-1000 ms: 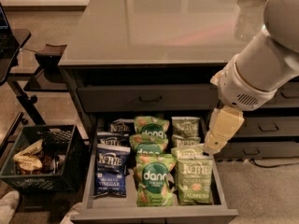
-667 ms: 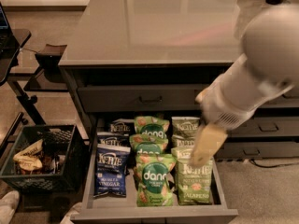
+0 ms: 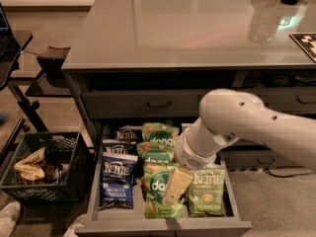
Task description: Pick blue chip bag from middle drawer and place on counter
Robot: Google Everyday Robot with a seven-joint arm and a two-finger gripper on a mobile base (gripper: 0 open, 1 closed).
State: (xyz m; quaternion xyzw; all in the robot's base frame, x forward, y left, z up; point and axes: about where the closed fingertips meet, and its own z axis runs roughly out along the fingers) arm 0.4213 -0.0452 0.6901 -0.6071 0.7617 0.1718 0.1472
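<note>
Barely begun: navy glossy chip bag (image 3: pixel 118 174) lies in the open grey drawer (image 3: pixel 163 226); cream claw (image 3: pixel 176 186), spread untellable, hangs over green bags (image 3: pixel 155 202).

A black plastic crate (image 3: pixel 74 172) of snack packets (image 3: pixel 28 165) stands at far left. 3 green Dang bags (image 3: pixel 159 135) lie in a column, the nearest under the jaws, a light green Kettle jalapeno bag (image 3: pixel 206 192) just beside it.

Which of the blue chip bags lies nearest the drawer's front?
The blue chip bag showing its whole face; the others tuck behind it. The gripper hangs over a green Dang bag beside it.
</note>
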